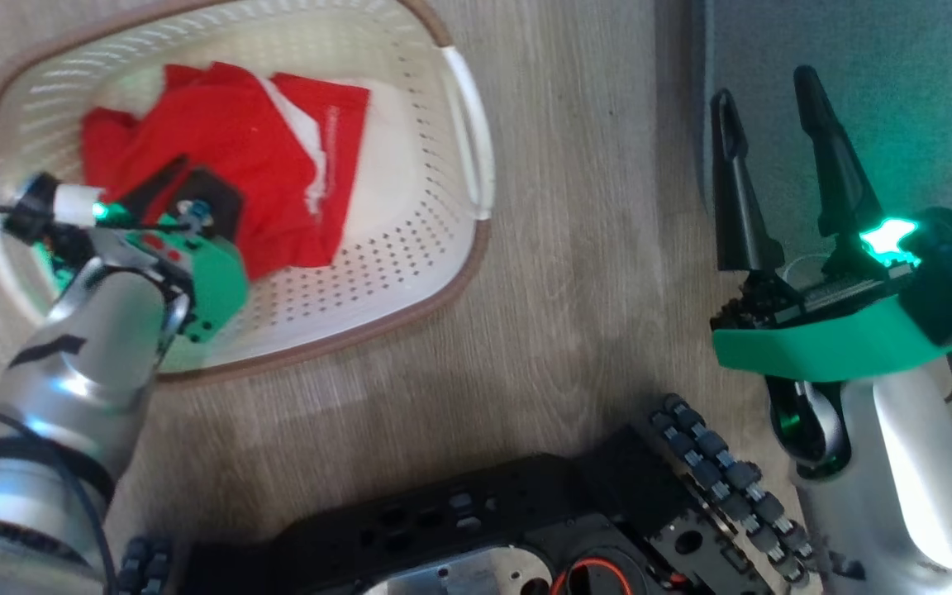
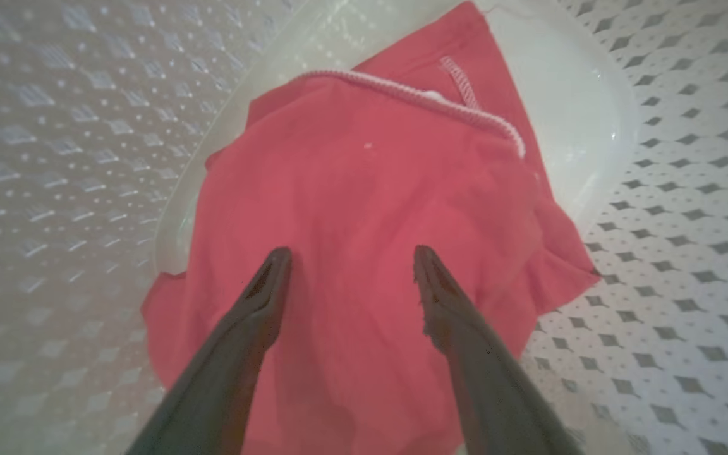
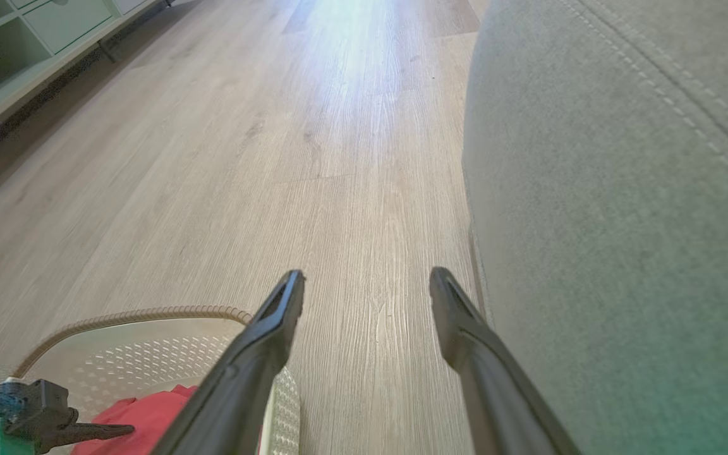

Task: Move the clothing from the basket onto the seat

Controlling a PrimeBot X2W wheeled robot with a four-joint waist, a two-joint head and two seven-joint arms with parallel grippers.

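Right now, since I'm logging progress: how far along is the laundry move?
Done: nothing yet; both soft red fabric garments lie in the cream perforated plastic basket. In hand: the left claw is open over the red fabric, not gripping. The right claw is open and empty beside the grey upholstered seat. Left: grasping, carrying, placing both.

L: clothing (image 1: 228, 149) in basket (image 1: 410, 273) on floor (image 1: 592, 248); R: seat (image 1: 897, 99), apart from basket.

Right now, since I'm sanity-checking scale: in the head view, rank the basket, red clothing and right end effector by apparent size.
1. basket
2. red clothing
3. right end effector, though it is likely nearer the camera, so this rank is unsure.
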